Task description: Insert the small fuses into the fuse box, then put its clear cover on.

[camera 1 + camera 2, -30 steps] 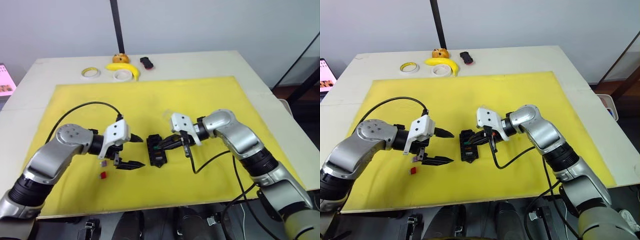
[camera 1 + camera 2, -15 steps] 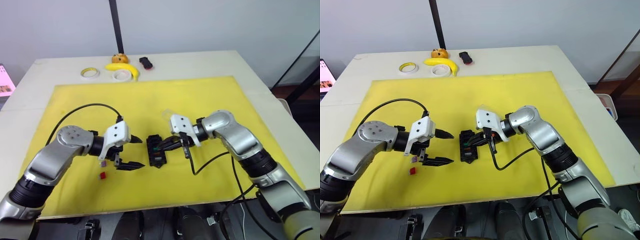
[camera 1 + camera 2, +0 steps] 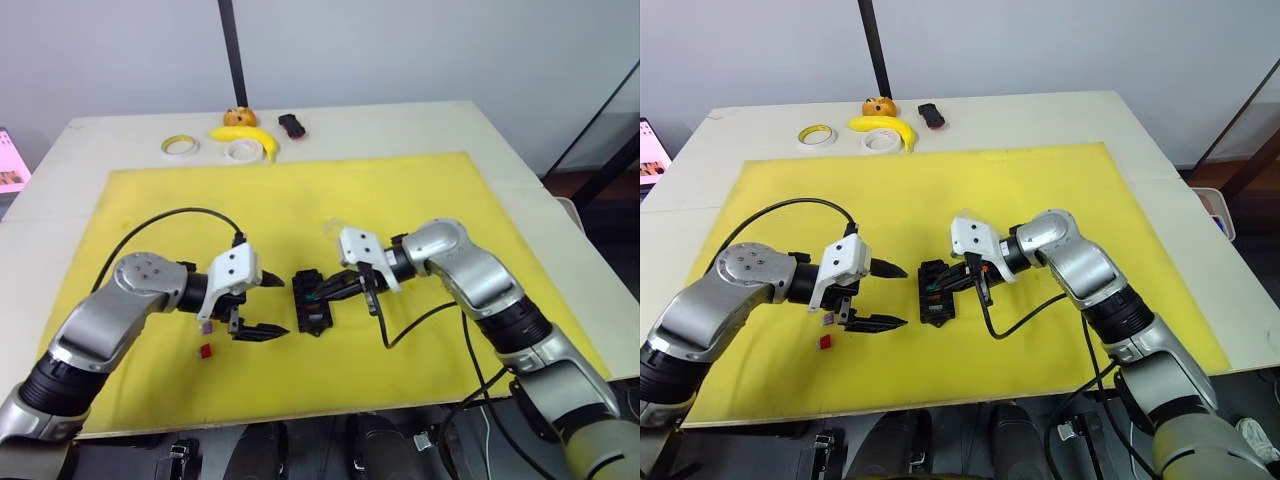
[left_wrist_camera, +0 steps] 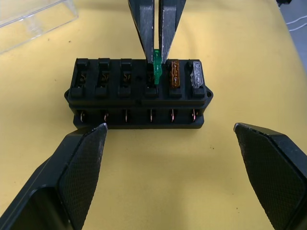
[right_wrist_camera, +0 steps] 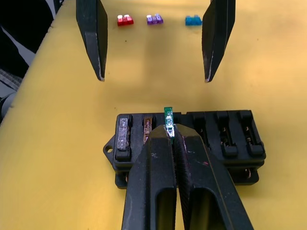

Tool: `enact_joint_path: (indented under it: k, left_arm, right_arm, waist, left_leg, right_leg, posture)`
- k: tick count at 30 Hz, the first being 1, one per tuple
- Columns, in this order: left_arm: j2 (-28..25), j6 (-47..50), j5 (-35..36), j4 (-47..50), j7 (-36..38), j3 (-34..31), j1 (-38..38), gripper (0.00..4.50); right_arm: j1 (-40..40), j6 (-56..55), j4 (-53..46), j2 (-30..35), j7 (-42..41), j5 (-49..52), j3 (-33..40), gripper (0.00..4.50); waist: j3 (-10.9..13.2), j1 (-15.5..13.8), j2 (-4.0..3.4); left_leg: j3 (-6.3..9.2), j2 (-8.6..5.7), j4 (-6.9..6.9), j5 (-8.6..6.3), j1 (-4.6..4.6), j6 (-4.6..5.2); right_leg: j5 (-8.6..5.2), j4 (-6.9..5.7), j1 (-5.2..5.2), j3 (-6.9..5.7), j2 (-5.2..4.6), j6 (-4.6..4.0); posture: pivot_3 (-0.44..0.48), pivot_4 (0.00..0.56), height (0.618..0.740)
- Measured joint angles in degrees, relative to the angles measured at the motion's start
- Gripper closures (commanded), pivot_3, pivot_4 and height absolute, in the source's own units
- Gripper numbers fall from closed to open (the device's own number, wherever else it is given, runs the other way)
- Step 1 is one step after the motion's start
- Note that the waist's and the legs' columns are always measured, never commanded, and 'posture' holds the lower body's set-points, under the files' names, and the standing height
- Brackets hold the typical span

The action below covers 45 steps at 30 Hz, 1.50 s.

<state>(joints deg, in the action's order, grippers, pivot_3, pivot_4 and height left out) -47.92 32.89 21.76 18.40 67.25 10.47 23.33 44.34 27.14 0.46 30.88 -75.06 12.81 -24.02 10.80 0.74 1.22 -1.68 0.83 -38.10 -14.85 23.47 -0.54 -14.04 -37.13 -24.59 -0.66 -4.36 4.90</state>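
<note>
Right wrist view: the right tool (image 5: 169, 128) is pinched shut on a green fuse (image 5: 168, 118), holding it upright at the third slot of the fuse box (image 5: 230, 143), counting from the end where a grey fuse (image 5: 123, 132) and an amber fuse (image 5: 147, 125) already sit side by side. The green fuse's lower edge is at the slot mouth; how deep it sits cannot be told. The other three slots of that row look unfilled.

Beyond the box, the left tool (image 5: 153, 43) hangs with its two fingers spread wide apart, holding nothing. Farther off on the yellow mat (image 5: 72, 96) lie three loose fuses in a line: red (image 5: 124, 20), purple (image 5: 154, 19) and blue (image 5: 193, 20), apart from one another and well apart from the box.

From the left wrist, the box sits beyond the spread fingertips without touching them, and the clear cover (image 4: 33, 21) lies on the mat behind the box, near its far end, not touching it.

From the head, the box lies near the middle of the mat, between the two tools. At the worktop's (image 3: 500, 130) far edge sit two tape rolls (image 3: 182, 146), a banana (image 3: 250, 138) and a small black-and-red object (image 3: 292, 125).
</note>
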Motion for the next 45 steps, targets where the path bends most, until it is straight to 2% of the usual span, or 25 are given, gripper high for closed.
enact_joint_path:
  k: [45]
  left_arm:
    - [1.0, -0.73, -1.16, -0.29, -0.29, 0.12, -0.51, 0.05]
  right_arm:
    - [0.36, -4.2, 3.19, -0.48, -1.5, -3.01, -0.31, 4.5]
  waist:
    - [0.0, -0.03, 0.0]
  left_leg:
    - [-0.01, -0.01, -0.01, 0.0, -0.01, 0.0]
  right_leg:
    - [0.0, -0.03, 0.0, 0.0, -0.01, 0.0]
  posture:
    - [0.0, 0.15, 0.74]
